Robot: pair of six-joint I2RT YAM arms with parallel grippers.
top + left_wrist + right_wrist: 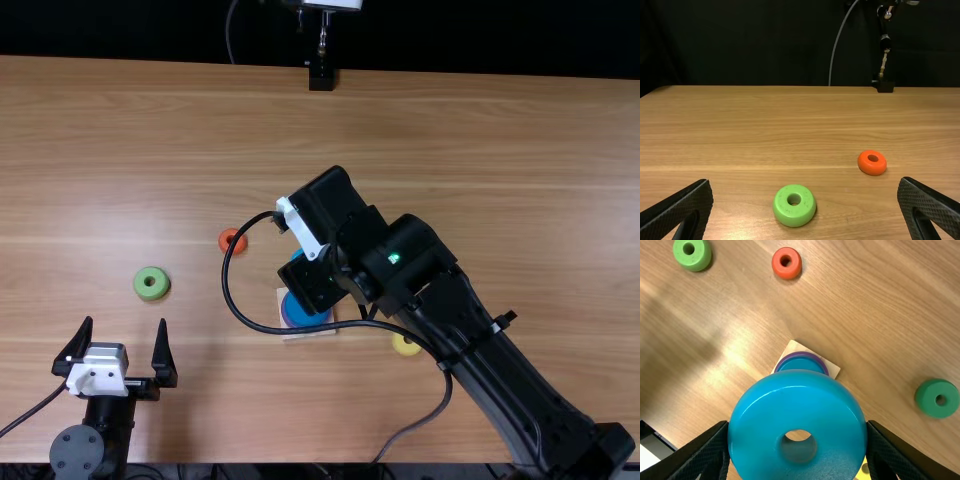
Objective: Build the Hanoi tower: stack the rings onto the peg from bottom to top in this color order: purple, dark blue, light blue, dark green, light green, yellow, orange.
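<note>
Slants from the near right to the middle, with the right gripper (314, 284) closed around the light blue ring (797, 405). Partly hides the yellow ring (404, 347) and the base (793, 346), stacked with the purple ring (802, 353) and dark blue ring (801, 363). Rests at near left with the left gripper (125, 322) wide apart, empty.

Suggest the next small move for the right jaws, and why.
I'd probably nudge the right jaws to centre the light blue ring over the dark blue ring before lowering. It follows dark blue in the order, but its hole shows bare wood, while the dark blue and purple rings peek past its edge.
</note>
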